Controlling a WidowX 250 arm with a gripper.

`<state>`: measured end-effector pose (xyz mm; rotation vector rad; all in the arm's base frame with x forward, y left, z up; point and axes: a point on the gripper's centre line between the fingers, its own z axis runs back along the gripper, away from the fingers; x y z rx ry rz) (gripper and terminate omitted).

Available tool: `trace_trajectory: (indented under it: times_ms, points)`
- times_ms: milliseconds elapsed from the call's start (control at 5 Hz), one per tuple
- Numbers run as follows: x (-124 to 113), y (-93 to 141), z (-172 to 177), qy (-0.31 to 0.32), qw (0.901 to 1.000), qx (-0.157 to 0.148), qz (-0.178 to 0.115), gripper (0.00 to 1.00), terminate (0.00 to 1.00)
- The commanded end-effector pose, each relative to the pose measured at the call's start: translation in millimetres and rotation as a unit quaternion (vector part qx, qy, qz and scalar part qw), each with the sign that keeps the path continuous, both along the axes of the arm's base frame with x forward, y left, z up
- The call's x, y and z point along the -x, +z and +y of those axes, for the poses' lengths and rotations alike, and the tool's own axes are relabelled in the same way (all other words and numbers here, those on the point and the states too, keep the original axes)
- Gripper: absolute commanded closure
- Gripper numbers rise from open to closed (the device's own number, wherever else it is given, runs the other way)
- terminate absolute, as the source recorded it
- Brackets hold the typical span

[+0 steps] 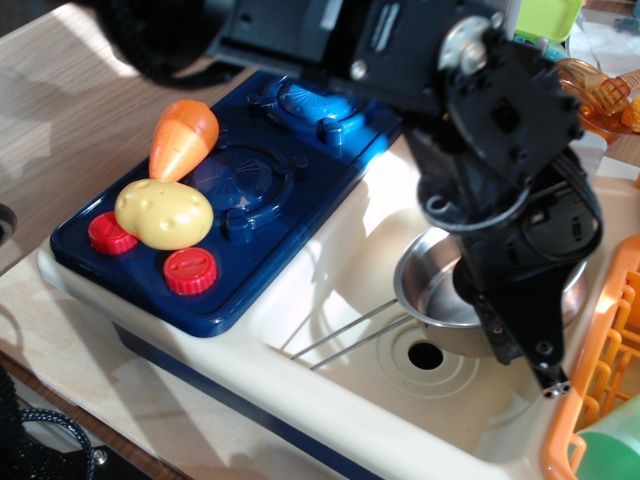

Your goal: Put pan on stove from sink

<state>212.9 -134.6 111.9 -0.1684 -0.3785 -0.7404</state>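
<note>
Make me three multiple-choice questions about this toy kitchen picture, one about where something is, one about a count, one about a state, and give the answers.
1. Where is the pan?
A. on the stove
B. in the sink
C. in the orange rack

2. How many red knobs does the stove show?
A. one
B. two
C. four

3. How does the potato lie?
A. on the stove, against a knob
B. inside the pan
C. in the sink by the drain

Answers:
1 B, the pan sits in the sink with its wire handle over the basin floor.
2 B, two red knobs show at the front edge.
3 A, it rests on the blue top, overlapping the left knob.
</note>
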Motion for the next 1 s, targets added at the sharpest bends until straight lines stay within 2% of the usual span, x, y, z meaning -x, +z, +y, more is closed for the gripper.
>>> trace_trajectory:
  times_ms: [0, 200, 400, 600, 800]
  points:
    - [-5, 56, -3, 0.037, 0.9989, -0.026, 0.011, 1.00, 0.00]
    - [-5, 86, 1, 0.046, 0.9950, -0.088, 0.012, 1.00, 0.00]
    - [-7, 98, 22, 0.055, 0.9873, -0.149, -0.007, 1.00, 0.00]
    - [-19, 97, 57, 0.026, 0.9823, -0.183, -0.034, 1.00, 0.00]
    - [-41, 91, 90, -0.017, 0.9807, -0.187, -0.054, 1.00, 0.00]
